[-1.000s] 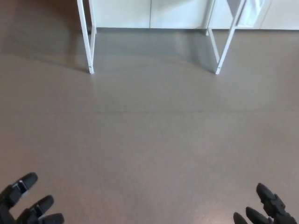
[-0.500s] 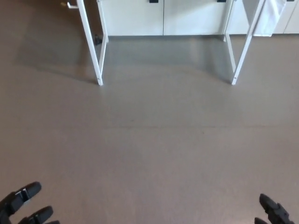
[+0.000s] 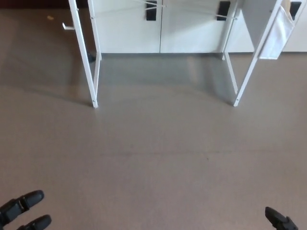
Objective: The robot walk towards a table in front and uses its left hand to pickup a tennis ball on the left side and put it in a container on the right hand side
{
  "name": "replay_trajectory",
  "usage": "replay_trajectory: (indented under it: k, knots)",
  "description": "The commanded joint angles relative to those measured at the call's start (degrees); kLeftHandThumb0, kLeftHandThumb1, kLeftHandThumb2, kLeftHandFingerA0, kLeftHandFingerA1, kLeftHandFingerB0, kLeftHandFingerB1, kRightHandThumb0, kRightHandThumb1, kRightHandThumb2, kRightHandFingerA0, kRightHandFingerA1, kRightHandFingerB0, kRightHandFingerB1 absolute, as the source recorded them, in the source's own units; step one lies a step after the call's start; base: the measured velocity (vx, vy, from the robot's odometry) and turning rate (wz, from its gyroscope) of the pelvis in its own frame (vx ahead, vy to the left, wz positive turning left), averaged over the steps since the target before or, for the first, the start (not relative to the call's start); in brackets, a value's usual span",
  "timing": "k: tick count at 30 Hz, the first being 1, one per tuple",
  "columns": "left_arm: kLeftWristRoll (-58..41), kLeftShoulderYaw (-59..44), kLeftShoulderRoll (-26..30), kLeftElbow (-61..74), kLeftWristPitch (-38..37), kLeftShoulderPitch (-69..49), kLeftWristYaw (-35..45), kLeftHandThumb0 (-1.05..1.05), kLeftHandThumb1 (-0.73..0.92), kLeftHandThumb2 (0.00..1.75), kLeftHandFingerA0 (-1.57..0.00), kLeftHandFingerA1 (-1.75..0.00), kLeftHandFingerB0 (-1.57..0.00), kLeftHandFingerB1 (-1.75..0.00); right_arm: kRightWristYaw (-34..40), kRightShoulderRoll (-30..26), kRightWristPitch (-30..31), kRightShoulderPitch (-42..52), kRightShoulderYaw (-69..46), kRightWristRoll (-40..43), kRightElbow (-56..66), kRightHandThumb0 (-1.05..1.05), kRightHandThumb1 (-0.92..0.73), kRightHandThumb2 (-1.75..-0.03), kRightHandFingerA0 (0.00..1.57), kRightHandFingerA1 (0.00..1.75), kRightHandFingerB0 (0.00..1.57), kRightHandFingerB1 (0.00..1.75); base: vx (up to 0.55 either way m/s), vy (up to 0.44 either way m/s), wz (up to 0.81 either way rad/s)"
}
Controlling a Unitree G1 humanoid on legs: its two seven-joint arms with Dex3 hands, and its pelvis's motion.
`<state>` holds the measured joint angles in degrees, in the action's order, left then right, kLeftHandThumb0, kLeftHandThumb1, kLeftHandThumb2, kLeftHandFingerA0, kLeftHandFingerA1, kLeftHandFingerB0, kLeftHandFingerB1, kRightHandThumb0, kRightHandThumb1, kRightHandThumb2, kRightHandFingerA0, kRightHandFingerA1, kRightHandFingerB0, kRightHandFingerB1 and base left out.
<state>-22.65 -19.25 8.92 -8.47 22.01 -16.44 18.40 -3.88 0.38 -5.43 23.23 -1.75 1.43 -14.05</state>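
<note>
Head view: left hand fingers spread, empty. Right hand barely showing, grasp untellable. Table legs well beyond left fingers.

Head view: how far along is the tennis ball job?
Nothing done yet. In hand: the approach, table legs ahead across the floor. Left hand open and empty; right hand barely shows. Remaining: reaching the table, pickup, placing; ball and container are out of view.

The table shows only as thin white metal legs, its top cut off by the upper edge, standing on the floor just before the white cabinets, the front feet well apart.
</note>
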Motion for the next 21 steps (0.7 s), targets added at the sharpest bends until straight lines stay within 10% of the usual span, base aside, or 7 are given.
replay_trajectory:
  k: [1, 10, 11, 12, 18, 19, 21]
  knots:
    - [0.6, 0.21, 0.12, -0.79, -2.56, -1.71, 0.92, 0.38, 0.34, 0.63, -0.3, -0.65, -0.39, -0.62, 1.31, -0.18, -3.05, 1.48, -0.6, -0.6, -1.58, -0.42, -0.62, -0.58, 0.0, 0.47, 0.0, 0.32, 0.22, -0.114, 0.05]
    - [2.71, 1.49, 0.16, -0.48, -8.23, -11.03, 2.7, 0.21, 0.13, 0.74, -0.29, -0.63, -0.28, -0.6, 1.65, -0.7, -9.58, 9.81, 1.26, -3.02, -3.13, -0.37, -0.58, -0.63, 0.0, 0.46, 0.01, 0.33, 0.25, -0.166, 0.05]
    - [2.85, 1.51, 0.3, -1.03, -8.3, -10.02, 2.29, 0.26, 0.31, 0.5, -0.35, -0.64, -0.4, -0.57, 2.39, -1.0, -9.41, 9.16, 1.76, -4.09, -2.41, -0.44, -0.51, -0.73, 0.0, 0.49, 0.01, 0.36, 0.22, -0.1, -0.06]
    - [2.9, 1.64, 0.32, -0.51, -8.18, -9.73, 2.11, 0.19, 0.15, 0.75, -0.29, -0.63, -0.28, -0.6, 2.43, -1.01, -9.32, 8.33, 1.68, -3.89, -2.87, -0.34, -0.56, -0.62, 0.0, 0.51, 0.01, 0.37, 0.18, -0.072, -0.08]
    - [3.28, 1.98, 0.55, -0.74, -7.47, -4.83, 0.45, 0.22, 0.21, 0.78, -0.28, -0.63, -0.27, -0.6, 2.28, -0.5, -3.56, 4.13, 1.3, -2.12, 0.41, -0.34, -0.53, -0.77, 0.0, 0.42, 0.0, 0.31, 0.16, 0.055, -0.11]
    - [3.84, 2.41, 0.78, -0.81, -8.41, -4.9, 0.98, 0.31, 0.37, 0.51, -0.33, -0.63, -0.4, -0.57, 1.87, -0.68, -3.4, 3.86, 1.24, -1.87, 0.53, -0.3, -0.6, -0.66, 0.03, 0.42, 0.0, 0.27, 0.25, 0.163, -0.25]
    - [3.4, 2.36, 0.62, -0.27, -7.51, -4.48, 0.59, 0.29, 0.23, 0.82, -0.28, -0.64, -0.27, -0.6, 1.65, -0.52, -2.57, 2.99, 1.08, -1.42, 0.95, -0.33, -0.59, -0.66, 0.01, 0.43, 0.01, 0.27, 0.37, 0.172, 0.11]
